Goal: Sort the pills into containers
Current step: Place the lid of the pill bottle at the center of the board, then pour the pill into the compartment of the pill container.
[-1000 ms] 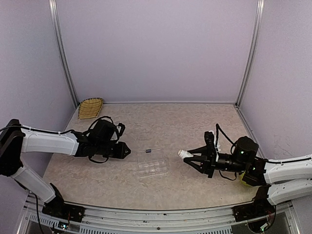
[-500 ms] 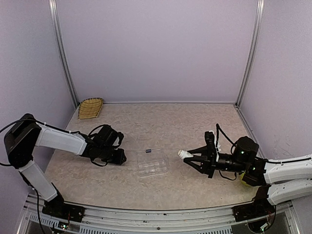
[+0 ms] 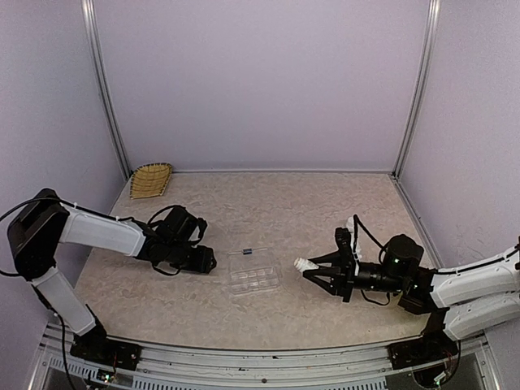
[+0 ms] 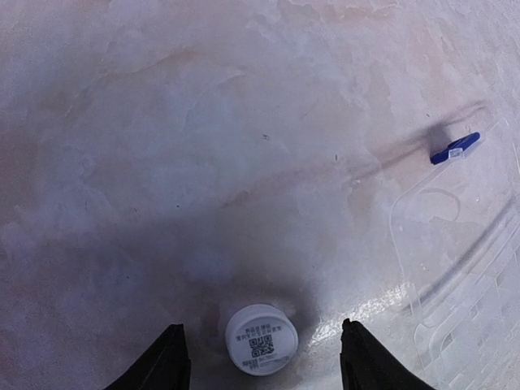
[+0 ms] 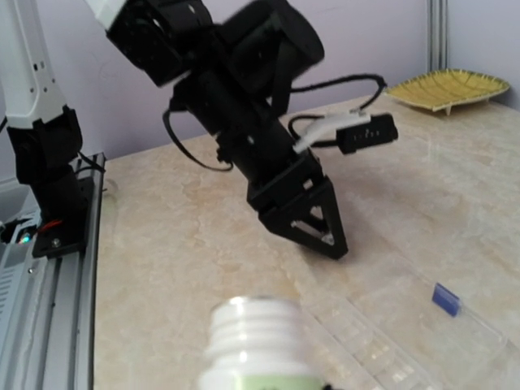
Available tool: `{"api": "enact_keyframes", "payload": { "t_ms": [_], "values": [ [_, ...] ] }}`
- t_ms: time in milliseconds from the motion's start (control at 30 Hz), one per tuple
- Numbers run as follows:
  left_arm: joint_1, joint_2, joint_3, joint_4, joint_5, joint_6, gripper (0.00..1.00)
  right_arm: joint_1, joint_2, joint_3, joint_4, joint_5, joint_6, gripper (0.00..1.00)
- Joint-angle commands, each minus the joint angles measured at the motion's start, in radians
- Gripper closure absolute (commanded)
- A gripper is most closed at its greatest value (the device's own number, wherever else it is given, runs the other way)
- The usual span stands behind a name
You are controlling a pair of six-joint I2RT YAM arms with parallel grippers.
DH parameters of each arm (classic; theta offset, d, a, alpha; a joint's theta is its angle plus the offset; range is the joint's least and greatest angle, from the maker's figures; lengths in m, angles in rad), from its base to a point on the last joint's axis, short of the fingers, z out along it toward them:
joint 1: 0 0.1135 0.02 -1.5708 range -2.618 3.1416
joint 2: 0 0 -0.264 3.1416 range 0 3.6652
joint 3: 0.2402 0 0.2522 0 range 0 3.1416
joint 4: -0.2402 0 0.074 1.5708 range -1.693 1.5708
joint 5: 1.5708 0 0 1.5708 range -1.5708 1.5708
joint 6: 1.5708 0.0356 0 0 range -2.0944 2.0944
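Above the marbled table (image 3: pixel 309 203), just right of the organizer box (image 3: pixel 254 273), the right gripper (image 3: pixel 309 270) clamps a white bottle (image 3: pixel 301 263) with its neck aimed boxward. Left of the box, the left gripper (image 3: pixel 208 259) gapes astride the bottle's cap.

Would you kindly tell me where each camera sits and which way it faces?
Top external: high behind the bases, looking down on the table; both arms show.
Left wrist: looking down on a white round piece between its own fingers.
Right wrist: looking low across the table at the left end effector, over its held white bottle.
All three share the organizer box.
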Motion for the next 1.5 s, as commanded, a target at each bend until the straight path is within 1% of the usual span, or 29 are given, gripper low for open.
{"api": "enact_keyframes", "payload": {
  "t_ms": [0,67,233,400,600,733,800,1000,1467],
  "values": [
    [0.005,-0.055,0.002,-0.031,0.0,-0.009,0.33,-0.001,0.068,-0.016,0.127,0.011,0.014,0.86],
    [0.003,-0.084,0.001,-0.027,0.003,-0.014,0.28,-0.002,0.11,-0.016,0.16,0.019,0.012,0.86],
    [-0.012,-0.118,0.004,-0.029,0.012,-0.018,0.18,-0.002,0.235,-0.004,0.241,0.035,0.013,0.85],
    [-0.027,-0.136,0.002,-0.027,0.004,-0.027,0.11,-0.002,0.378,0.016,0.332,0.053,0.016,0.86],
    [-0.04,-0.138,0.001,-0.022,0.005,-0.03,0.07,-0.005,0.523,0.046,0.427,0.061,0.032,0.86],
    [-0.057,-0.146,0.005,-0.016,0.006,-0.025,0.05,-0.008,0.594,0.072,0.444,0.054,0.043,0.86],
    [-0.065,-0.148,0.008,-0.013,0.0,-0.025,0.02,-0.01,0.623,0.078,0.453,0.053,0.046,0.86],
    [-0.086,-0.153,0.013,-0.001,-0.02,-0.026,0.01,-0.014,0.673,0.088,0.471,0.055,0.051,0.86],
    [-0.107,-0.162,0.004,0.047,-0.026,-0.008,0.01,-0.028,0.734,0.124,0.432,0.069,0.053,0.86]
  ]
}}
